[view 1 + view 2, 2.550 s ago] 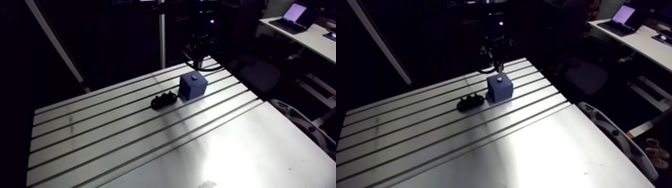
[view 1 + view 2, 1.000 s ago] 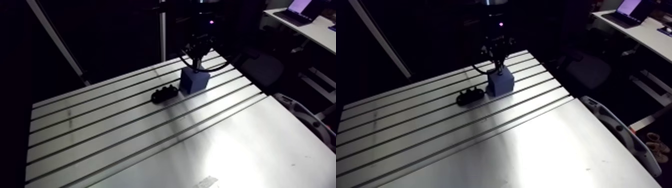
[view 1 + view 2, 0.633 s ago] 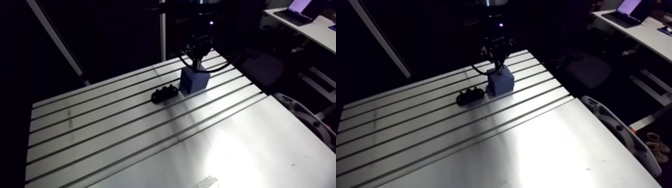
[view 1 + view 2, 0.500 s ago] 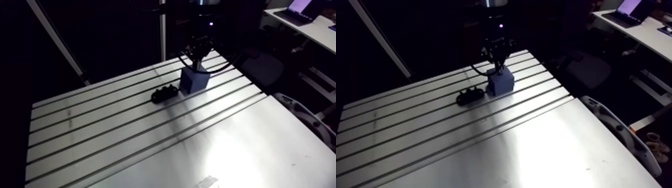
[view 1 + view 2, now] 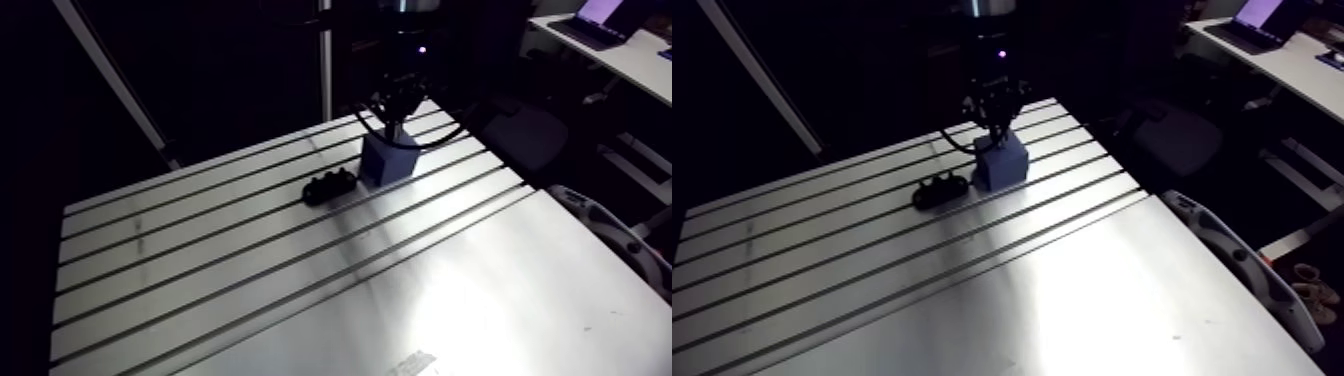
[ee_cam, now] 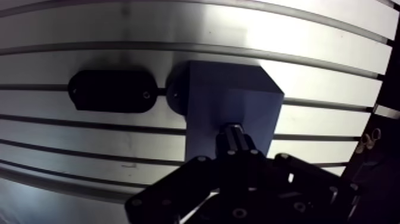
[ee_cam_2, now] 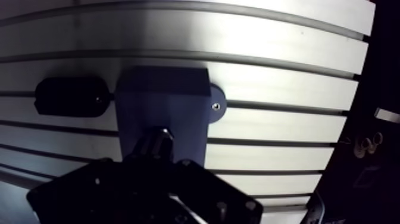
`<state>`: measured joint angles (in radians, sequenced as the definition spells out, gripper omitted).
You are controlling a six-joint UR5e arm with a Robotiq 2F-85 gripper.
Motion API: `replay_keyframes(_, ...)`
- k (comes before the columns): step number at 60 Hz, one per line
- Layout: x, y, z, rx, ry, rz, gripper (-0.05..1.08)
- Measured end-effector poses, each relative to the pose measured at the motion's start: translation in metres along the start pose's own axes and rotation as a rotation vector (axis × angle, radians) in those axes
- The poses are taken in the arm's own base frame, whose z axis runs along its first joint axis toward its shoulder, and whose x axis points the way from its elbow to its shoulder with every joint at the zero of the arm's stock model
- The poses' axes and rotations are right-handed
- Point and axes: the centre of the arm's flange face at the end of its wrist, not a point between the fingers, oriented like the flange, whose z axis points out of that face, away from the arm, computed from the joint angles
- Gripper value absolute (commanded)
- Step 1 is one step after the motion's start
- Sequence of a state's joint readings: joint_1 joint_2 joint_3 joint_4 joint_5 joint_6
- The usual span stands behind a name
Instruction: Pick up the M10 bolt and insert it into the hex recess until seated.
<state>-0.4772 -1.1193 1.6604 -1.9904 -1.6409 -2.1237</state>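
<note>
A blue block (image 6: 229, 98) stands on the slotted aluminium table (image 5: 300, 270) toward its far side. My gripper (image 6: 233, 131) comes straight down onto the block's top face, its two fingers shut side by side with the tips touching or nearly touching that face. The bolt is not visible; the spot where it would sit on top of the block is covered by the fingertips. In the arm view the gripper (image 5: 397, 128) stands upright directly over the block (image 5: 388, 160).
A black oval fixture (image 6: 110, 91) lies on the table right beside the block, also seen in the arm view as a low black piece (image 5: 329, 186). A round foot (image 7: 215, 107) of the block sticks out on its other side. A padded chair arm (image 5: 610, 235) sits off the table's right edge.
Earlier the gripper hung behind and above the block, and a small pale bolt head showed on its top. The gripper has since come down onto the top and covers that spot.
</note>
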Motion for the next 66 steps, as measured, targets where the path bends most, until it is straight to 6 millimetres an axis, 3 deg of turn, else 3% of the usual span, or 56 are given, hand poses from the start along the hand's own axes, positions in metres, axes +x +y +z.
replay_keyframes(66, -0.0003, -0.0005, 0.0039, 0.004, -0.005, -0.004, 1.08)
